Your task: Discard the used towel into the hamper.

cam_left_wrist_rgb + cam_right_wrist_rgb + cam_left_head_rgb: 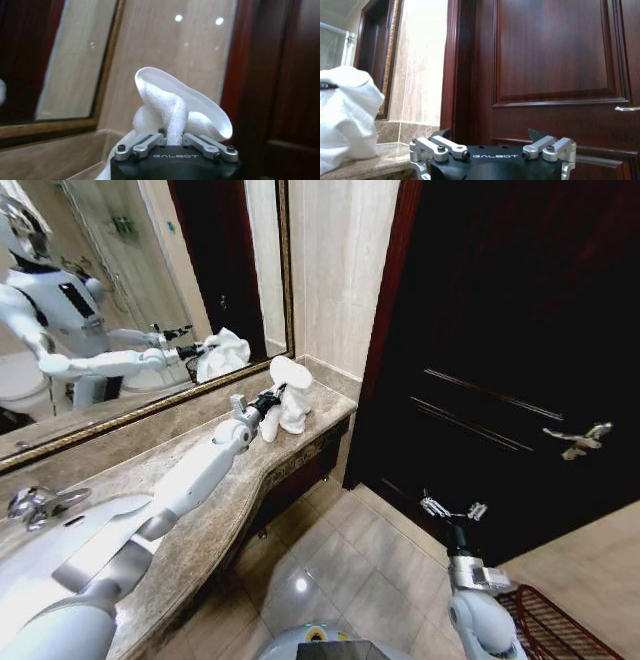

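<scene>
The used towel (293, 397) is white and stands bunched up at the far end of the marble counter (220, 520), beside the wall. My left arm reaches along the counter, and my left gripper (274, 397) is shut on the towel's near side. In the left wrist view, a fold of the towel (172, 108) rises from between the closed fingers of the left gripper (172, 138). My right gripper (452, 508) hangs open over the floor by the door, holding nothing. The right wrist view shows the right gripper (489, 135) and the towel (345, 112). The hamper (555, 627), a reddish wire basket, sits on the floor at lower right.
A dark wooden door (500, 330) with a metal handle (575, 438) closes off the right side. A mirror (120, 290) lines the wall behind the counter. A sink (60, 555) with a faucet (35, 505) lies near me on the left. Tiled floor (340, 570) lies between counter and hamper.
</scene>
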Controlling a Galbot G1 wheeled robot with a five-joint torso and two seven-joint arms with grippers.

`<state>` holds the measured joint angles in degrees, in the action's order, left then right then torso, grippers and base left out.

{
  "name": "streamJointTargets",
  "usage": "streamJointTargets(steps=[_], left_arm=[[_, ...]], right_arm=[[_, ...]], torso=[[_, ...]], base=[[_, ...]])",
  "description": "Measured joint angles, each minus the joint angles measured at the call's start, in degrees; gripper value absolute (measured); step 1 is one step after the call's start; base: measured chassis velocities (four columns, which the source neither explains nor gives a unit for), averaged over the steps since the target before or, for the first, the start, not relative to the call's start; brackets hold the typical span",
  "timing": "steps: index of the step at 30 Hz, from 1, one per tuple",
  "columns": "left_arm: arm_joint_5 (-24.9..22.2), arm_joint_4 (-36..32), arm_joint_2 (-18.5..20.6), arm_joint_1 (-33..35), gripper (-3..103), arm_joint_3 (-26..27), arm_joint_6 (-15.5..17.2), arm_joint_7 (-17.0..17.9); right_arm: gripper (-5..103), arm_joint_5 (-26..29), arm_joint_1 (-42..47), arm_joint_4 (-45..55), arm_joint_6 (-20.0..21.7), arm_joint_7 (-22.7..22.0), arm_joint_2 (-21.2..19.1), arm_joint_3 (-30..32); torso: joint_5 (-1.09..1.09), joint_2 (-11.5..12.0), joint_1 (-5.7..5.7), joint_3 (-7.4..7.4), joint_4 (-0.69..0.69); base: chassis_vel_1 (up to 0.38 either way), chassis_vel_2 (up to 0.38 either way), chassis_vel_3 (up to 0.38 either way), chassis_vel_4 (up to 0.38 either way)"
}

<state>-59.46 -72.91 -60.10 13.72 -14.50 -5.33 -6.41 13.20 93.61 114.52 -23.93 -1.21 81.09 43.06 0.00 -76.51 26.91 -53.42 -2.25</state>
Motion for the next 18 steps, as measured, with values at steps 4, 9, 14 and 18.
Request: streamJointTargets(steps=[4, 9, 14, 18], left_arm=[[-0.36, -4.07, -0.04, 0.93, 3, 0.25, -0.97, 0.96], [-2.11, -10.18, 0.36, 0.56, 3, 0.08, -1.33, 1.99], [-5.08, -16.13, 0.81, -0.35, 3, -2.04, -1.33, 2.42], [-6.94, -19.63, 1.18, -1.15, 3, -3.85, -1.33, 2.41]], right_arm=[[100, 0.36, -0.06, -0.02, 0.01, 0.00, -0.05, -0.02], [100, 0.93, -0.28, 0.04, 0.02, -0.16, -0.06, 0.30], [100, 0.97, -0.35, 0.06, 0.10, -0.64, 0.17, 0.65], [100, 0.95, -0.25, 0.22, 0.05, -0.65, 0.34, 0.85]], torso=[[0.00, 0.00, 0.00, 0.00, 0.01], [0.00, 0.00, 0.00, 0.00, 0.00], [0.01, 0.00, 0.00, 0.00, 0.01], [0.01, 0.00, 0.00, 0.00, 0.00]], base=[[0.000, 0.000, 0.000, 0.000], [0.000, 0.000, 0.000, 0.000], [0.000, 0.000, 0.000, 0.000], [0.000, 0.000, 0.000, 0.000]])
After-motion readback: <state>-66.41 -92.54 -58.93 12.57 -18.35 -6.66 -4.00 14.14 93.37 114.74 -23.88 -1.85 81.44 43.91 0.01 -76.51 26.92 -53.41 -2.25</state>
